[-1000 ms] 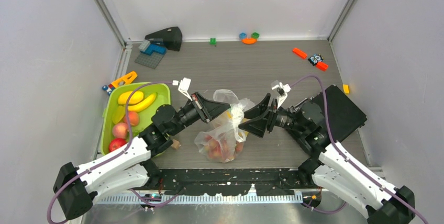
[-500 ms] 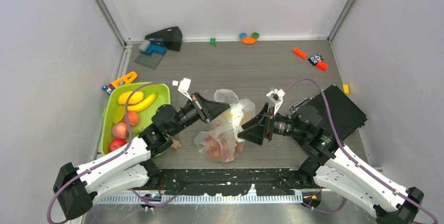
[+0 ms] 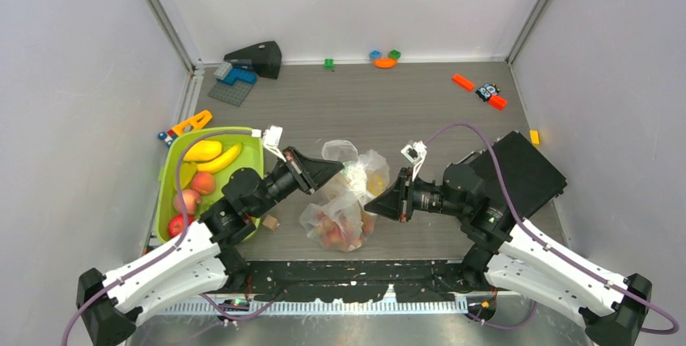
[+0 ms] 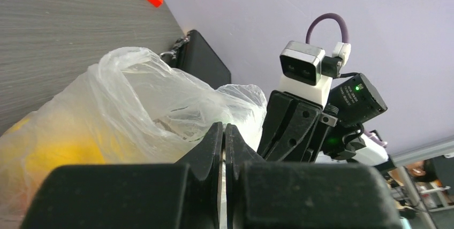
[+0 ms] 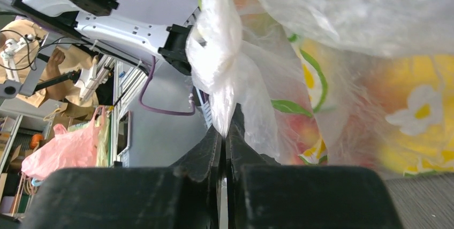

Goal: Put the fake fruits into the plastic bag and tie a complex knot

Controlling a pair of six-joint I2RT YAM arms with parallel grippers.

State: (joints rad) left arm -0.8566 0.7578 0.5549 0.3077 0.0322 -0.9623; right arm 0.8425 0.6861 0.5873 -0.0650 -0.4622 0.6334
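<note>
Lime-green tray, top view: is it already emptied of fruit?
No, yellow bananas and a red apple lie in the lime-green tray.

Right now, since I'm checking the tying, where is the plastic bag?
Top view: the plastic bag sits centre-front on the table, pinched between left pincer and right pincer, right of the green tray.
</note>
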